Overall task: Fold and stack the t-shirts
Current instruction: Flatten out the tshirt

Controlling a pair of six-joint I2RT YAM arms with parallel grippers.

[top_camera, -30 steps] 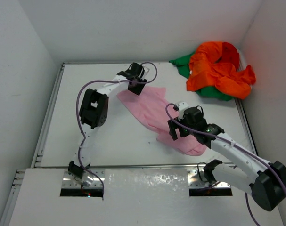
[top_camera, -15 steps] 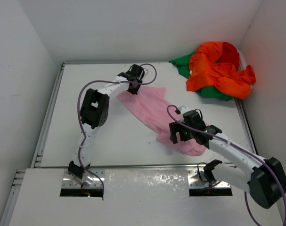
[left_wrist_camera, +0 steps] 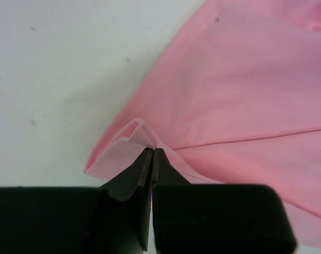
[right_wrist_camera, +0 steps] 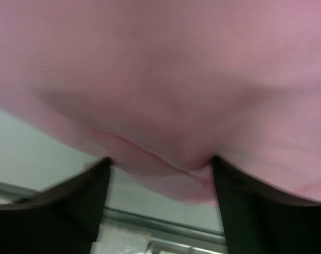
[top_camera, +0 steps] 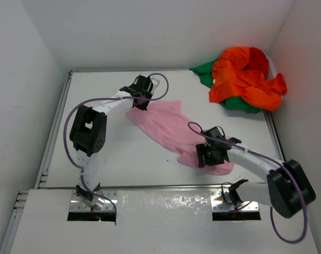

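Observation:
A pink t-shirt [top_camera: 171, 124] lies spread on a slant across the middle of the white table. My left gripper [top_camera: 139, 104] is at its far left corner. In the left wrist view that gripper [left_wrist_camera: 151, 151] is shut on a pinched fold of the pink t-shirt [left_wrist_camera: 245, 79]. My right gripper [top_camera: 209, 157] is pressed down on the shirt's near right end. In the right wrist view it [right_wrist_camera: 160, 164] is open, with a bunched hem of the pink t-shirt [right_wrist_camera: 165, 63] between its fingers. An orange t-shirt [top_camera: 245, 76] lies crumpled over a green one [top_camera: 205, 71] at the back right.
The heap of shirts sits in the back right corner, against the right wall. A raised rail [top_camera: 54, 132] runs along the table's left side. The table's metal front edge [right_wrist_camera: 165, 222] lies just beyond the right gripper's fingers. White walls close in the table on three sides.
The left gripper has shut on the pink shirt's far corner and pulled it a little left. The right gripper has dropped onto the shirt's near end, and its jaws have narrowed.

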